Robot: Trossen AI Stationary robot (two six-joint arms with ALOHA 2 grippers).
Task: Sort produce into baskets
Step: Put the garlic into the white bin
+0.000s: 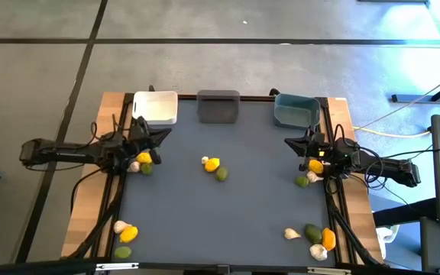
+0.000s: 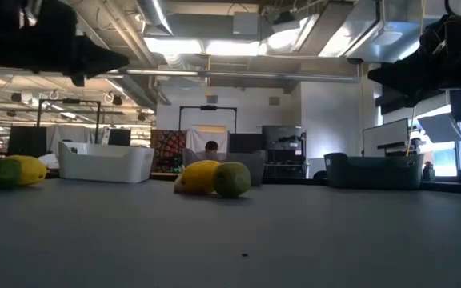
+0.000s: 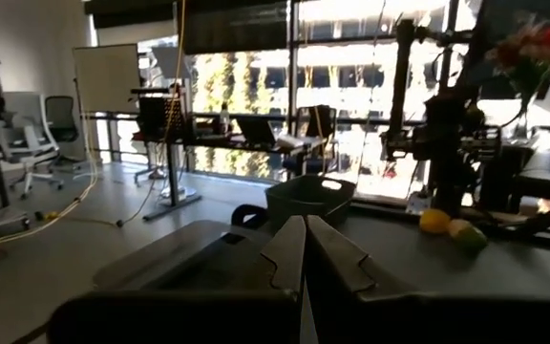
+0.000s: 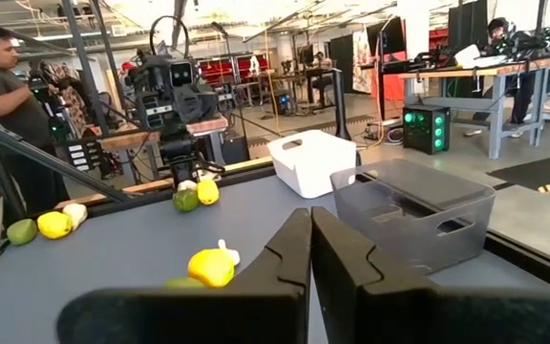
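I find no sorting done yet: the white basket (image 1: 156, 107), the grey basket (image 1: 218, 105) and the blue basket (image 1: 296, 111) stand in a row along the bench's far edge, and none shows produce inside. The fruit lies in five clusters: a lemon (image 1: 212, 163) with a lime (image 1: 221, 174) mid-bench, one cluster at each side edge under the arms, and one in each near corner. My left gripper (image 1: 156, 136) sits raised at the left edge, just short of the white basket, jaws closed on nothing. My right gripper (image 1: 295, 142) mirrors it at the right edge near the blue basket, jaws likewise closed and empty. Both arms are folded level and inward. To start well, I judge I should open one gripper fully, descend squarely over a single outlying piece, and avoid nudging its neighbours, since round fruit rolls.
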